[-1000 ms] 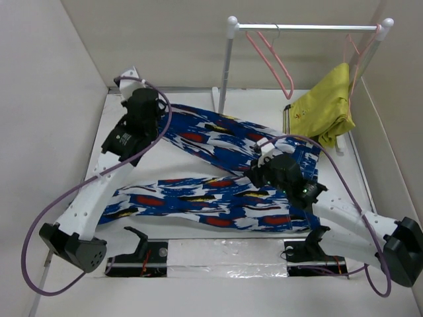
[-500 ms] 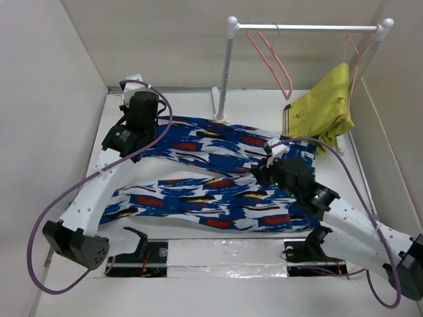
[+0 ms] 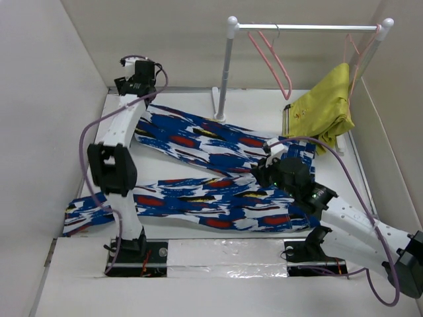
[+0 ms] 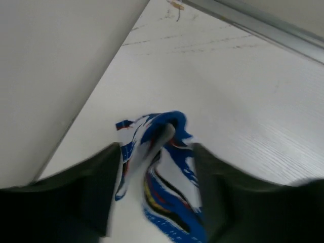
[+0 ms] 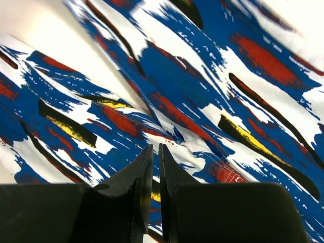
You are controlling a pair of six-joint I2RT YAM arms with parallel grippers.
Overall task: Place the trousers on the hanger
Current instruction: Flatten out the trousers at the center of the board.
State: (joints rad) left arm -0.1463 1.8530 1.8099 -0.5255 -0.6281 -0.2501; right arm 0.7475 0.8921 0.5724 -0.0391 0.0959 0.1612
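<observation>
The left fingers have just let go and now stand wide over one leg end of the trousers. That leg lies pulled out straight, so I think the spreading is about done. The left arm reaches long, to the far corner left of the rail. The right fingers are nearly together and empty, above the cloth in front of the rail. The trousers lie flat on the tabletop. The hanger hangs bare on the rail.

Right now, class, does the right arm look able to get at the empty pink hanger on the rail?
Probably yes: the hanger hangs free beyond the right gripper with nothing between them, though that gripper is shut and empty above the trousers.
</observation>
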